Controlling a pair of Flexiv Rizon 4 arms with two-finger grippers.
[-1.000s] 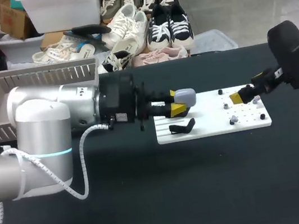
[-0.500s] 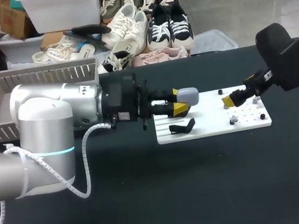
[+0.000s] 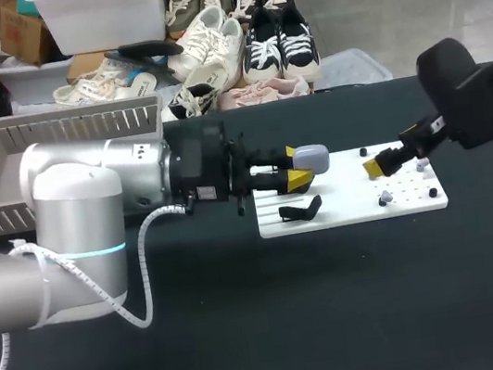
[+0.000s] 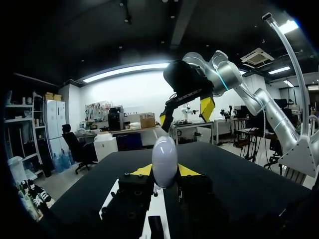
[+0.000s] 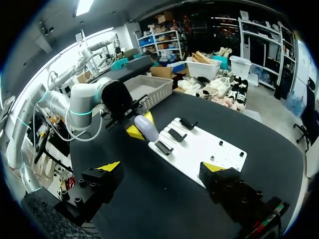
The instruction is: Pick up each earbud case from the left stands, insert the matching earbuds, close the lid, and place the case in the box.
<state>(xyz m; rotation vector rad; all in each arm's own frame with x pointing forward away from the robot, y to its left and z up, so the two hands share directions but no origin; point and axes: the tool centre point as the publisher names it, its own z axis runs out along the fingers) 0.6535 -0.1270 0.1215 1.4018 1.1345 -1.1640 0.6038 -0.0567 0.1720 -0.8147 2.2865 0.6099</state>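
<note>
My left gripper (image 3: 297,167) is shut on a pale lavender earbud case (image 3: 309,158), holding it just above the left end of the white board (image 3: 354,210). In the left wrist view the case (image 4: 165,160) stands upright between the yellow fingertips (image 4: 142,170). My right gripper (image 3: 390,156) hangs open over the board's right part, a short way from the case. It shows ahead of the case (image 4: 187,107) in the left wrist view. One black stand (image 3: 299,209) lies on the board below the case. Small earbuds (image 3: 385,198) sit among the board's pegs.
A grey slatted basket (image 3: 52,141) stands at the table's back left, behind my left arm. In the right wrist view, black stands (image 5: 177,134) line the left end of the board (image 5: 204,149). Dark tabletop lies in front of the board.
My right gripper has shifted left over the board, closer to the held case. My left gripper and the case have barely moved.
</note>
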